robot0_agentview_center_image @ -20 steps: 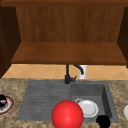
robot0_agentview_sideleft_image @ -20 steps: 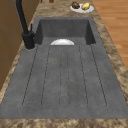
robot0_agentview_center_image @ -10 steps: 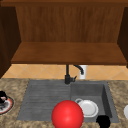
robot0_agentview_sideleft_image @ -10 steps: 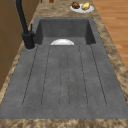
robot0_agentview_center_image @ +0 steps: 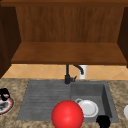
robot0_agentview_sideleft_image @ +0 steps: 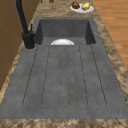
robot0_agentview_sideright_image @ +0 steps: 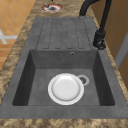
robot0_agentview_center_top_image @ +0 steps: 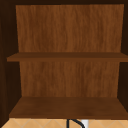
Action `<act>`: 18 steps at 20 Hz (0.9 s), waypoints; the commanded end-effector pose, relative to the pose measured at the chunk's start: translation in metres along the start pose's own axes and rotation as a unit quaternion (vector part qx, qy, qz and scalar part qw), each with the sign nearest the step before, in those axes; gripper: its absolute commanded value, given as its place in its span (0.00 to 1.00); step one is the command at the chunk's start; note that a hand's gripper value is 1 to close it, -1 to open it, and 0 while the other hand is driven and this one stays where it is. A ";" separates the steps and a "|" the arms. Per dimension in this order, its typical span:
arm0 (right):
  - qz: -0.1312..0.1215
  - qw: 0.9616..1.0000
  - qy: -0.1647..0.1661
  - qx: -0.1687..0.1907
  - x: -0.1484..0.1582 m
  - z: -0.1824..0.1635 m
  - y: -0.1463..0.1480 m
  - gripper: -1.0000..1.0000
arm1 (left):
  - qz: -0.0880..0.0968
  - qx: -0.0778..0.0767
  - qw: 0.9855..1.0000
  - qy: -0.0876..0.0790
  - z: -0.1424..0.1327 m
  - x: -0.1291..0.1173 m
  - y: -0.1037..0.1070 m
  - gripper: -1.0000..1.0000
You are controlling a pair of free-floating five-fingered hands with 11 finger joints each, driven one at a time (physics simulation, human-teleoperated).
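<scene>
Speckled brown stone worktop point(robot0_agentview_center_image: 15, 85) with a dark grey sink point(robot0_agentview_sideright_image: 63, 113) let into it. The ribbed drainer is on the left, the basin on the right, and a black tap point(robot0_agentview_center_image: 67, 75) stands at the back edge. You've got tan tiles behind, an open wooden wall cabinet point(robot0_agentview_center_top_image: 67, 107) with two shelves above, and wood floor in both side views.

The white plate point(robot0_agentview_sideright_image: 65, 88) lies flat on the basin floor, just beside the drain point(robot0_agentview_sideright_image: 83, 80). A red ball point(robot0_agentview_center_image: 67, 115) sits low at front centre and covers the plate's left edge in the front view.

The right robot hand point(robot0_agentview_center_image: 103, 121) is a black blob at the sink's front right corner, near the white plate and cut off by the frame. I can't tell its finger state. The left robot hand point(robot0_agentview_center_image: 4, 93) is a dark shape over a red-rimmed plate point(robot0_agentview_center_image: 6, 106) on the left worktop, and its fingers are unreadable too.

A fruit plate point(robot0_agentview_sideleft_image: 81, 6) sits on the right worktop. The contents of both side plates are too blurred to identify.
</scene>
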 end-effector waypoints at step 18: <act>0.000 1.000 0.000 0.000 0.000 0.000 0.000 0.50 | 0.020 -0.016 0.999 -0.033 -0.118 0.046 0.083 1.00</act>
